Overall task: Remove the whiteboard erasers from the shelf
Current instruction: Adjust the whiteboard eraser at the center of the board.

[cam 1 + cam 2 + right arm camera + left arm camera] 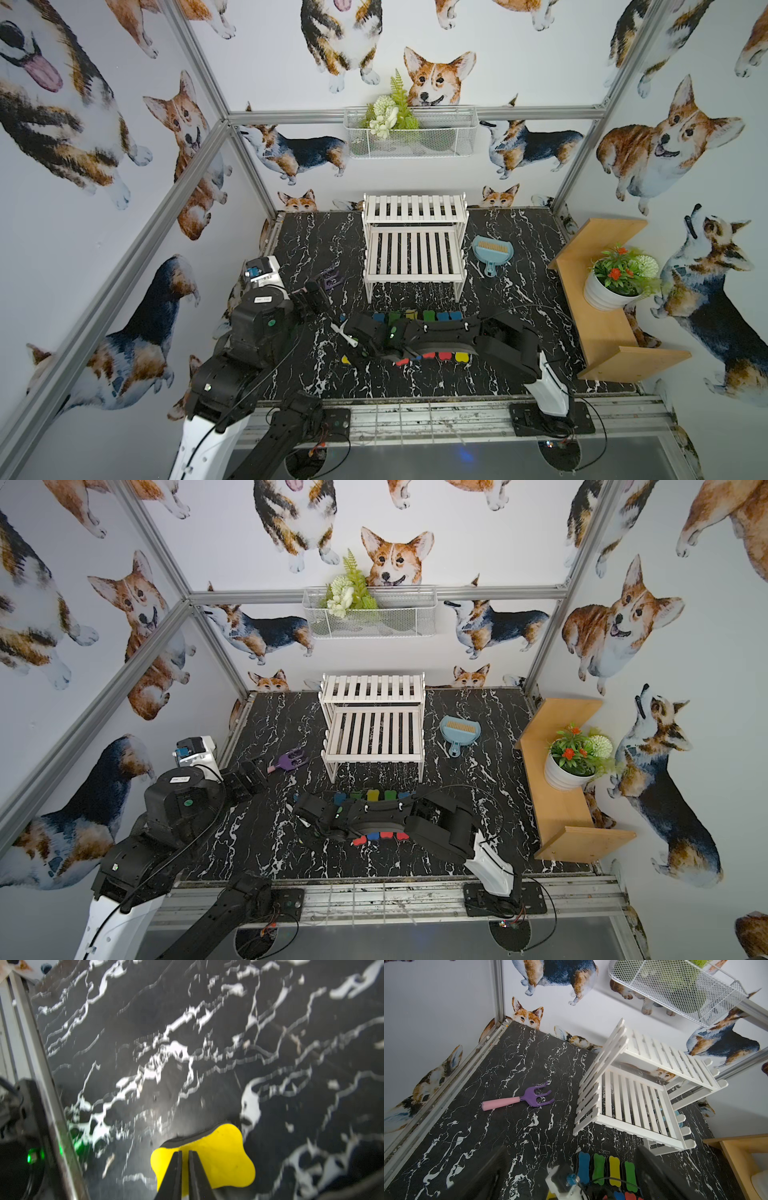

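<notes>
The white two-tier shelf (413,245) (639,1103) stands at the back of the table with bare slats. Several whiteboard erasers (411,314) lie on the table in two rows in front of it, partly hidden under my right arm. The left wrist view shows the blue (584,1164), green (599,1167) and yellow (614,1169) ones. My right gripper (185,1152) (352,351) is shut, with only a thin slit between the tips. It hovers over a yellow eraser (218,1157) (345,359) lying flat at the left end of the front row. My left gripper (571,1153) (315,296) is wide open and holds nothing, to the left of the rows.
A purple rake with a pink handle (519,1100) (330,278) lies left of the shelf. A light-blue dustpan with brush (490,251) sits to its right. A tan wooden shelf (602,324) with a potted plant (615,286) lines the right wall. A wire basket (411,133) hangs above.
</notes>
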Action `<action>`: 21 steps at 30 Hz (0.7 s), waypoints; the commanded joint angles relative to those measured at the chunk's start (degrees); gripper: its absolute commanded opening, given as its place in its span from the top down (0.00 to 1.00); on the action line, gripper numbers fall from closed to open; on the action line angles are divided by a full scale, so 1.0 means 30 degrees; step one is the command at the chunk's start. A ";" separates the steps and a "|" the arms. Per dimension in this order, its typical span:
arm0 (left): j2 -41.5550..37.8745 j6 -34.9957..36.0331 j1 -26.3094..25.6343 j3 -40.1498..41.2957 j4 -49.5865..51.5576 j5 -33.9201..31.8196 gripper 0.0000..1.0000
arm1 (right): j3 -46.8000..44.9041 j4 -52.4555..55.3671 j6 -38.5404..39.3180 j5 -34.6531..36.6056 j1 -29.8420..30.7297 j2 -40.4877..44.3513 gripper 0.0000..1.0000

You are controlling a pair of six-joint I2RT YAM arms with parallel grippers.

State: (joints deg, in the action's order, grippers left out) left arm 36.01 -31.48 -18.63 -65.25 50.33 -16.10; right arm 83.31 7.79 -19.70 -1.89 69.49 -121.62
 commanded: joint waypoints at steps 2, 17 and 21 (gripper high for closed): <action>0.0038 0.0038 0.0000 0.0293 -0.0513 0.0266 0.01 | -0.1688 0.1914 -0.0291 0.0096 0.0068 0.1461 0.87; 0.0038 -0.0168 0.0000 0.1433 -0.1108 0.1254 0.01 | -0.4834 0.1654 0.1328 0.1827 -0.1574 0.4032 0.85; 0.0144 -0.0392 0.0002 0.2012 -0.1777 0.1488 0.01 | -0.5505 0.0379 0.1797 0.1728 -0.1308 0.5800 0.60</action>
State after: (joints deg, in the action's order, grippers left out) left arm 36.21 -31.94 -18.63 -59.64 48.16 -12.73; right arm 67.81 10.28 -16.25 2.31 64.88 -107.35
